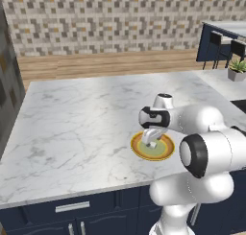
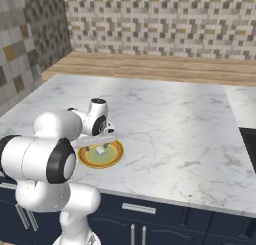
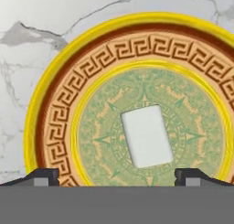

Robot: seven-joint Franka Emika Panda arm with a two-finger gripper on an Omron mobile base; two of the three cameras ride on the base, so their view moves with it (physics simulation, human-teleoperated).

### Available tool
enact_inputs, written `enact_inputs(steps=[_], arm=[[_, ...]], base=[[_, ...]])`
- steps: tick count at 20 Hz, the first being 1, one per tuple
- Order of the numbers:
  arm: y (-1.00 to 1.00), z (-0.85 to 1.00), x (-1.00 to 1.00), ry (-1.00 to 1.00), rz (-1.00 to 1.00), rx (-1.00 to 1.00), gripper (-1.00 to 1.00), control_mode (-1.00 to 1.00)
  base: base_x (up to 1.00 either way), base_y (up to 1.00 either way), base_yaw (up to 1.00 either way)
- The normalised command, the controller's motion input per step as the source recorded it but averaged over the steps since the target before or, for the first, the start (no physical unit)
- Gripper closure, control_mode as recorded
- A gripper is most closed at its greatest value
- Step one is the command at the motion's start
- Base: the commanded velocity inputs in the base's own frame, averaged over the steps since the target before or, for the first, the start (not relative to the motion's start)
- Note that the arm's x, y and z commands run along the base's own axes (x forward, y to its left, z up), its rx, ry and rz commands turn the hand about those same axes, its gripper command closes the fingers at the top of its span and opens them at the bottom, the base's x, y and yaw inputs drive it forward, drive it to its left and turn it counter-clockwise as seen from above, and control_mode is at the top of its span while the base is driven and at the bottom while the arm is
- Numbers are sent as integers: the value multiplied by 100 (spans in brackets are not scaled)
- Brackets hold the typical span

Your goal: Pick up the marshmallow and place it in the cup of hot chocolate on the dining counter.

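Observation:
The marshmallow (image 3: 147, 135) is a small white block lying in the middle of a round yellow-rimmed green plate (image 3: 59, 104). My gripper (image 3: 119, 176) hangs open just above it, a dark fingertip on either side of the block and neither touching it. From the right base view the marshmallow (image 2: 100, 151) sits between the fingers of the gripper (image 2: 99, 146), over the plate (image 2: 114, 158). The dining counter (image 1: 229, 27) with its dark stools stands far off at the upper right. The cup of hot chocolate is out of view.
The plate (image 1: 166, 152) rests near the front edge of a marble counter (image 1: 77, 128) with navy drawers. A potted plant (image 1: 237, 69) stands at the far right. A dark cooktop (image 2: 250, 145) lies at the right edge, and a tiled wall rises behind.

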Motion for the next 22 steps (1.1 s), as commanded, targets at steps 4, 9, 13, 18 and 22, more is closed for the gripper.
enact_inputs(steps=[4, 9, 13, 18, 22], arm=[[0, -16, 13, 0, 3, 0, -100, -100], [0, -18, 17, 0, 4, 0, -100, -100], [-2, -16, 22, 0, 5, 0, -100, -100], [-3, -18, 20, 0, 6, 0, -100, -100], [-2, -18, 6, 0, 6, 0, -100, -100]], base=[[0, 0, 0], [0, 0, 0], [0, 0, 0], [0, 0, 0], [0, 0, 0]])
